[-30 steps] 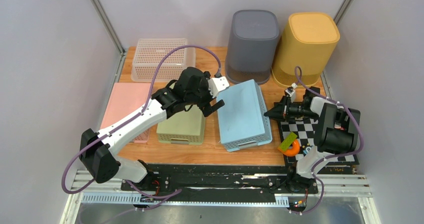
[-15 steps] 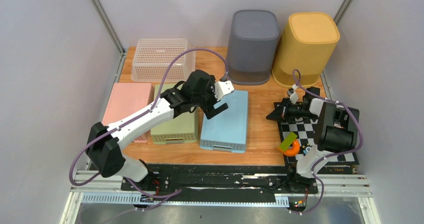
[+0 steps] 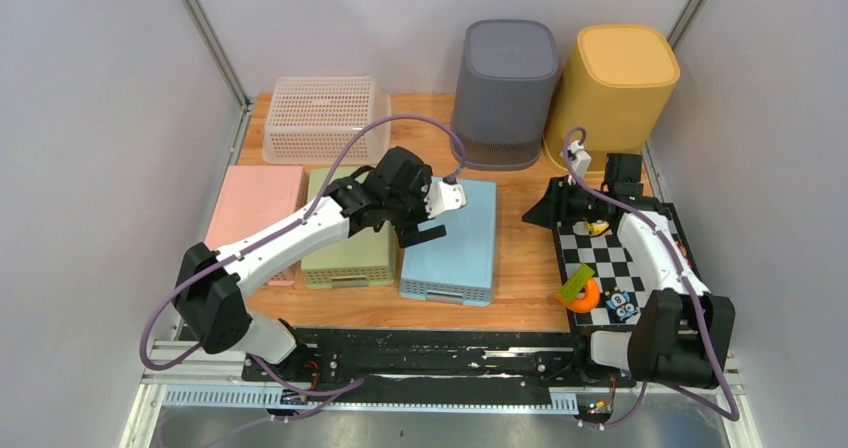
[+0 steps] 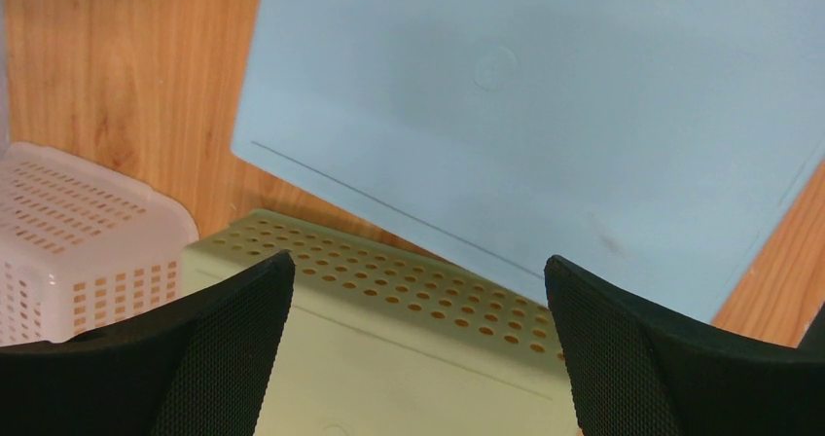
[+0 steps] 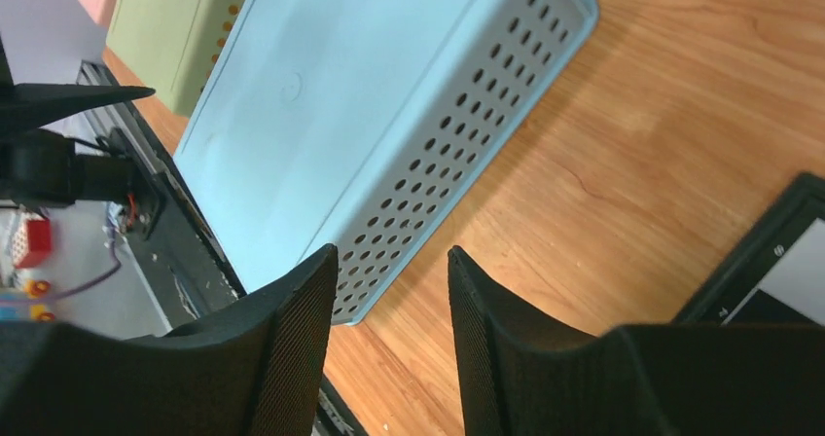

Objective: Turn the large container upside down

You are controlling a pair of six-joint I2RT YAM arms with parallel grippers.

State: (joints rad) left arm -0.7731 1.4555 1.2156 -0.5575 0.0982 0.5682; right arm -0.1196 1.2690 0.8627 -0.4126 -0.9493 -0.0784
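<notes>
The large container (image 3: pixel 462 253) is a light blue perforated basket. It lies flat on the wooden table with its smooth bottom facing up, as the left wrist view (image 4: pixel 545 115) and right wrist view (image 5: pixel 340 115) also show. My left gripper (image 3: pixel 430 218) hovers wide open over the seam between the blue container and the green one, its jaws (image 4: pixel 418 280) empty. My right gripper (image 3: pixel 540 213) sits to the right of the blue container, above bare wood. Its jaws (image 5: pixel 389 271) are apart with nothing between them.
An upturned green container (image 3: pixel 350 253) and a pink one (image 3: pixel 250 203) lie left of the blue one. A white mesh basket (image 3: pixel 320 118), a grey bin (image 3: pixel 505 93) and a yellow bin (image 3: pixel 610 93) stand at the back. A checkerboard mat (image 3: pixel 610 258) with small toys lies at right.
The blue container has gone from tilted on edge to flat, bottom up, beside the green one. My left gripper came down a little. My right arm stretched out towards the back and its jaws opened.
</notes>
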